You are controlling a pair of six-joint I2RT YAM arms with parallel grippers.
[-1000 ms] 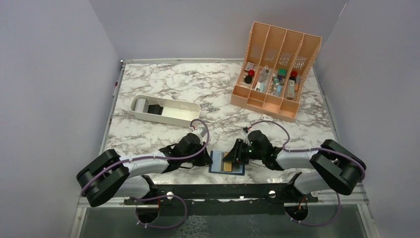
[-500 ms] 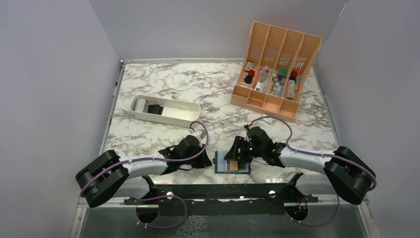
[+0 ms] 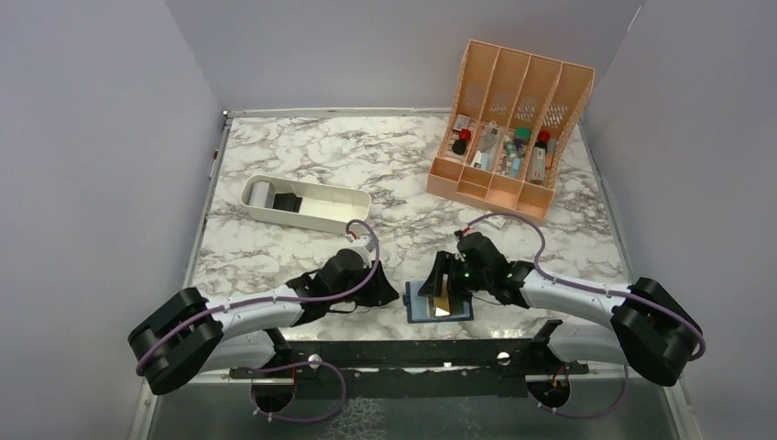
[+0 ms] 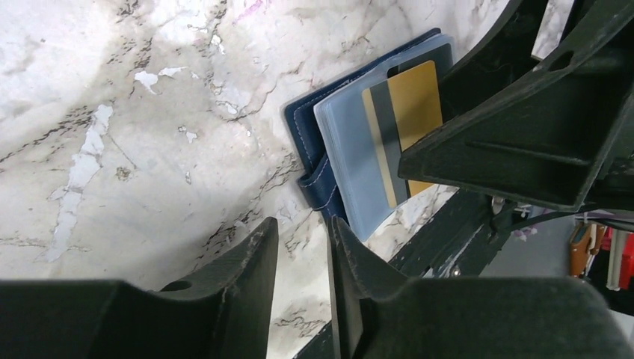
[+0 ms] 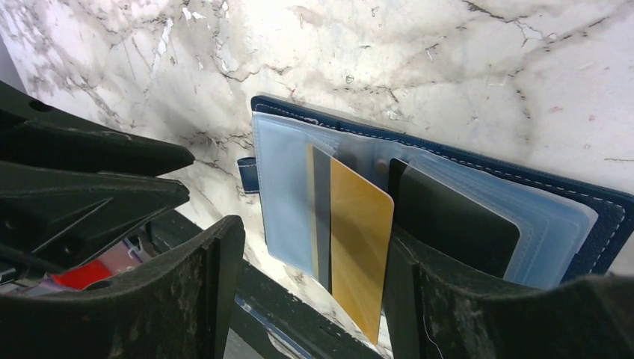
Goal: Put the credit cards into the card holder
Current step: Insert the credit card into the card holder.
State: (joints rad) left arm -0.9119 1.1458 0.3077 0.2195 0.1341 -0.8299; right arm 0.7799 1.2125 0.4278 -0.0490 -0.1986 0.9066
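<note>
Seen from above, the open card holder (image 3: pixel 455 310) lies at the near side between the arms, with the right gripper (image 3: pixel 446 282) directly over it and the left gripper (image 3: pixel 389 293) just to its left. The left wrist view shows its own jaws slightly apart and empty. In the right wrist view the jaws stand released on either side of the gold card (image 5: pixel 362 239), which sticks sideways out of its pocket (image 5: pixel 288 202) toward the holder's middle; perhaps one finger touches it.

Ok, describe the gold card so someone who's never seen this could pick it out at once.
At the near edge of the marble table lies an open navy card holder with clear sleeves. The gold card sits partly in one of those sleeves. It alone is gold, with a dark stripe along one long edge, unlike the black card beside it.
</note>
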